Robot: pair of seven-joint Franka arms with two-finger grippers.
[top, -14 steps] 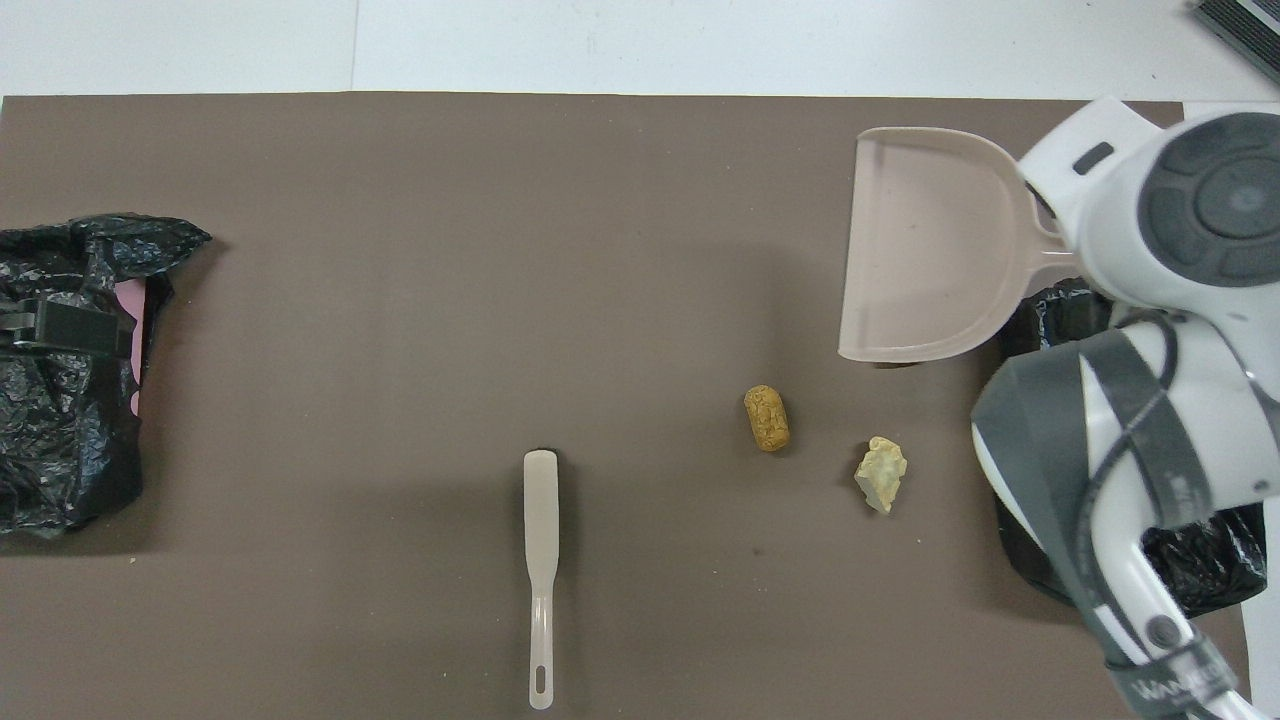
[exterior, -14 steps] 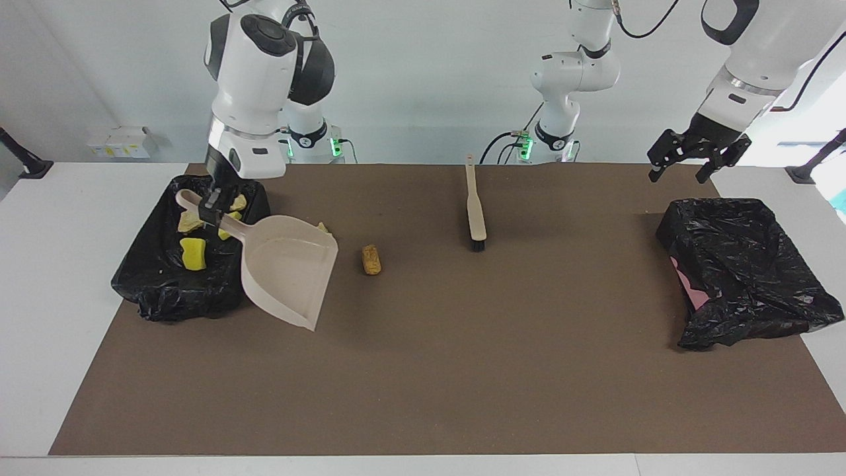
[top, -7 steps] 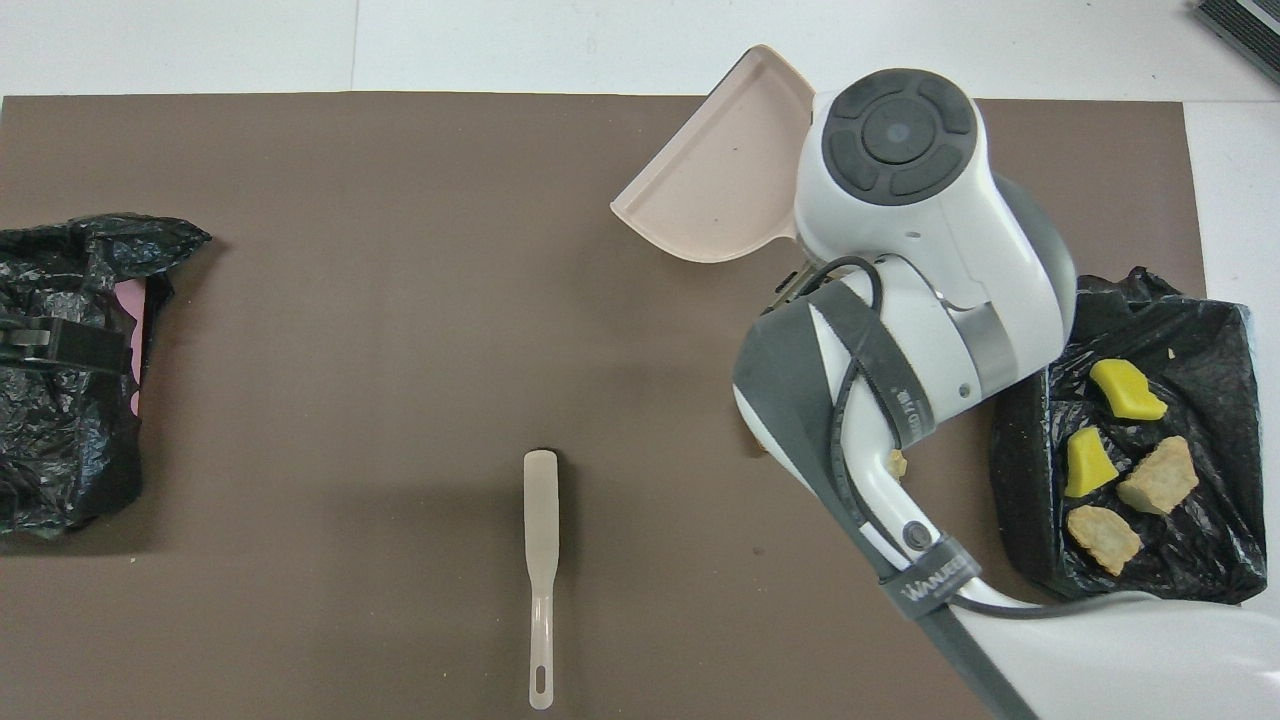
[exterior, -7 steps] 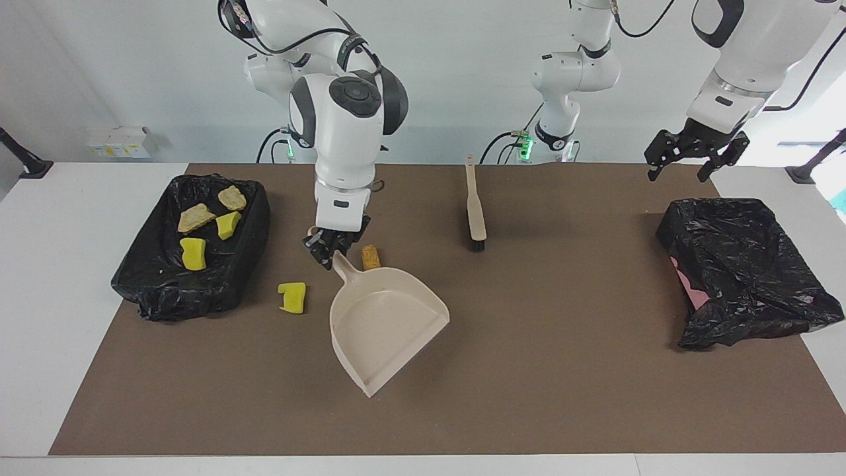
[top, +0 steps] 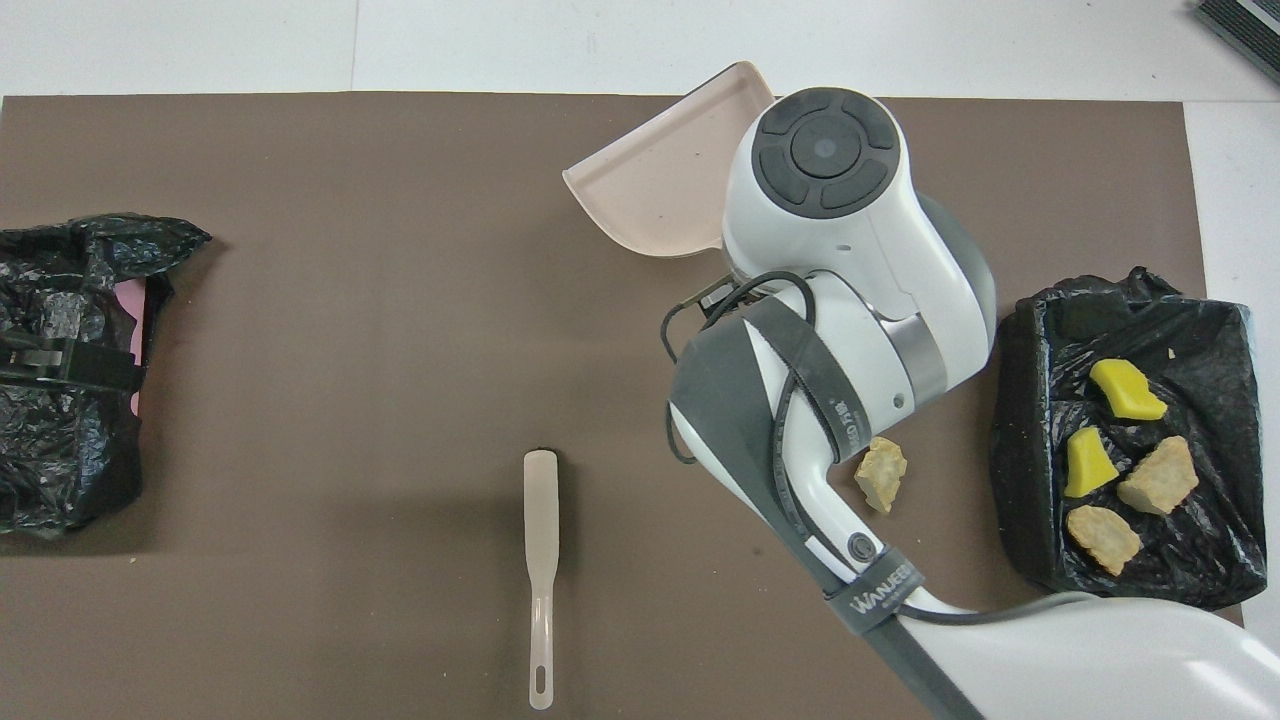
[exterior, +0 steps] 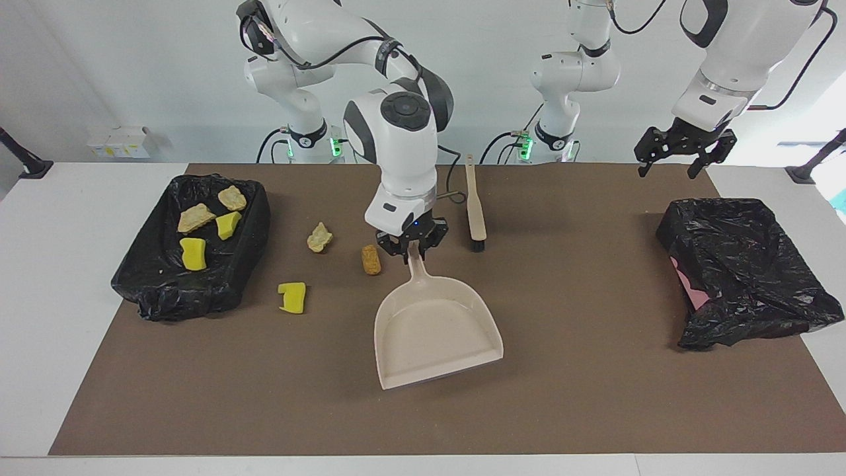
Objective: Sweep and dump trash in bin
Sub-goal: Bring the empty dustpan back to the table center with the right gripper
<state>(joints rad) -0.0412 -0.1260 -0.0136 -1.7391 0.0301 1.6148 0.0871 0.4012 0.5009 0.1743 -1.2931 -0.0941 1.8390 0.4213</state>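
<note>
My right gripper is shut on the handle of the empty beige dustpan, whose mouth points away from the robots, well above the middle of the mat. Beside the gripper, toward the right arm's end, lies an orange-brown trash piece, then a pale beige lump. A yellow sponge chunk lies near the black-lined bin, which holds several pieces. In the overhead view the right arm hides the dustpan's handle. My left gripper hangs open and waits.
A beige brush lies on the mat close to the robots, beside the right gripper. A second black-bagged container sits at the left arm's end, under the left gripper. The brown mat covers most of the white table.
The right gripper carried the dustpan from beside the bin to the middle of the mat and turned its mouth away from the robots. The loose yellow chunk came into sight. The left gripper barely moved.
</note>
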